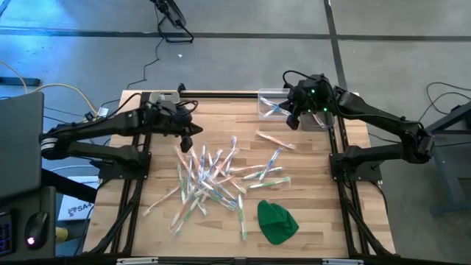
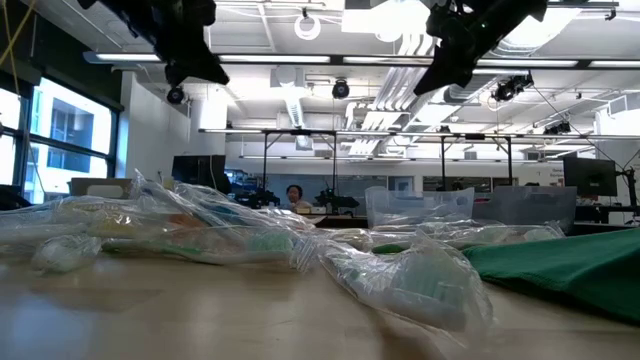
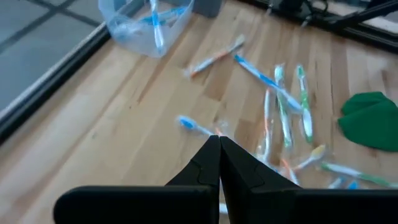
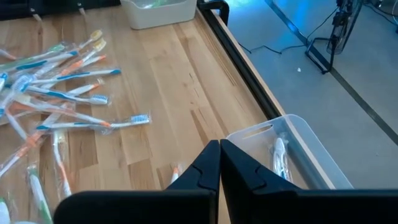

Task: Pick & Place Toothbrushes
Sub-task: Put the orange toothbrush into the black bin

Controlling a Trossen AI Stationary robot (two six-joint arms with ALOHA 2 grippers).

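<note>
spreading across the wooden table (image 1: 158, 177), toothbrushes (image 1: 210, 180) lie below both closed empty grippers, workshop room behind

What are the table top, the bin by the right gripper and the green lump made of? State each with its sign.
Table top: looks like pale wood, matt; plank seams and grain show.
Bin: seems clear plastic, glossy; a toothbrush shows through its wall.
Green lump: probably cloth or soft sheet; folds, no shine.

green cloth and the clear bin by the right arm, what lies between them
In the high view, a few wrapped toothbrushes lie on the wood between the green cloth and the clear bin, one orange-accented toothbrush nearest the bin; otherwise bare table.
</note>
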